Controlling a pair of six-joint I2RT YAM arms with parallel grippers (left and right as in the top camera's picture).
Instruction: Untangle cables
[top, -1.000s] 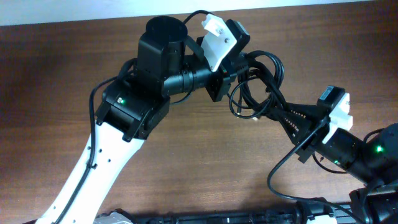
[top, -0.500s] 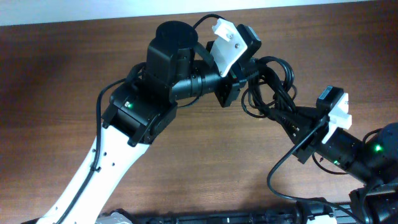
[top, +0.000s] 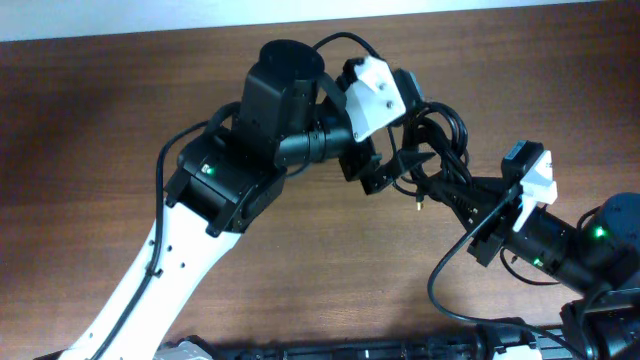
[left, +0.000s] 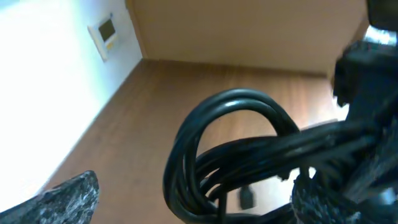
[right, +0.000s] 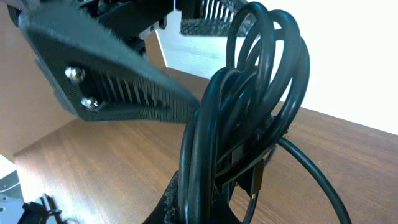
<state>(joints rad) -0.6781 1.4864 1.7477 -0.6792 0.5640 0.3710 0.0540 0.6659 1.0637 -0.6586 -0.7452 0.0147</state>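
The right pincer (top: 448, 186) pinches the cables (top: 437, 140). The left pincer (left: 193, 202) is open wide at the loops. Next, I think, it must grab one loop and pull.

Brn wood tbl (top: 80, 120), white wall (left: 37, 93).

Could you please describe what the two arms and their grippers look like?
The left arm has a white link with black, boxy joints and a green light; a black wire runs along it. The right arm is black with a green light. Each wrist carries a white bracket. The left gripper's fingers are dark grey, ribbed, with rough-textured pads; the right gripper is black.
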